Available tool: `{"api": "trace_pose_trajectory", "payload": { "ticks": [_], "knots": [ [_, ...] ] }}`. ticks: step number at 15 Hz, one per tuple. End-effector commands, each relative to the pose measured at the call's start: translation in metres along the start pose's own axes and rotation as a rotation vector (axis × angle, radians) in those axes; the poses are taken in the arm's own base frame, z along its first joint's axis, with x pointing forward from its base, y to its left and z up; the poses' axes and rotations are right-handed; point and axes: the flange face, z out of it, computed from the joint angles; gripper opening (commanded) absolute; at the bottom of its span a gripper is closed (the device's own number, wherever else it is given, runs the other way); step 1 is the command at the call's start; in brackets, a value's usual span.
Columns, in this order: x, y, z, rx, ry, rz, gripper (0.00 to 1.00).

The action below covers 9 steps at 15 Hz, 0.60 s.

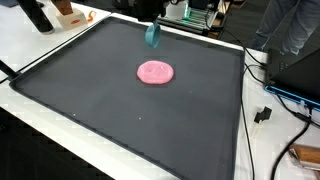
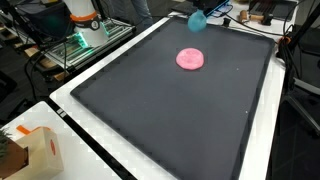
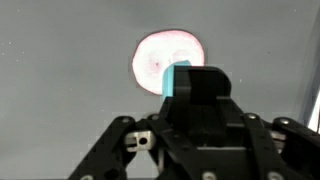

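**Teal object up in the air, far edge of the mat**

Teal object [image 1: 153, 36] hangs off the gripper [image 3: 188, 88], clear of the surface, over the far edge of the dark mat [image 1: 90, 105]. In the exterior views it touches nothing below, so I judge the fingers [image 3: 208, 95] are pinched on it. In the wrist view only a teal sliver [image 3: 178, 80] peeks out beside the black finger block, and the contact itself is hidden.

Step, my read: carry phase, object lifted and held, not set down anywhere.

Pink disc [image 1: 155, 72] lies flat near the middle of the mat, apart from the teal object and nearer the camera in an exterior view. The wrist camera sees it right past the fingers [image 3: 165, 58].

Next move calls for, as I judge it: a firm grip, slow travel, and height checks from the exterior views, because the gripper body blocks most of my wrist picture.

Around: the mat covers most of the white table [image 1: 35, 115]. Cardboard box [image 2: 38, 152] sits on a near corner, well apart. Cables [image 1: 268, 95] trail along one side off the mat. Green-lit gear [image 2: 78, 45] stands beyond the table edge.

In the way: nothing on the mat between the held object and the disc; only the cables sit near the arm's side.
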Motion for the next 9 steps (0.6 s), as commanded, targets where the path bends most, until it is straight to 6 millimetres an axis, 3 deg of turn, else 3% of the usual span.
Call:
{"api": "trace_pose_trajectory", "payload": {
  "ticks": [1,5,6,9],
  "knots": [
    [0.001,0.0,0.0,0.0,-0.001,0.0,0.5],
    [0.001,0.0,0.0,0.0,-0.001,0.0,0.5],
    [0.001,0.0,0.0,0.0,-0.001,0.0,0.25],
    [0.006,-0.015,0.012,-0.137,0.026,0.136,0.25]
  ]
}}
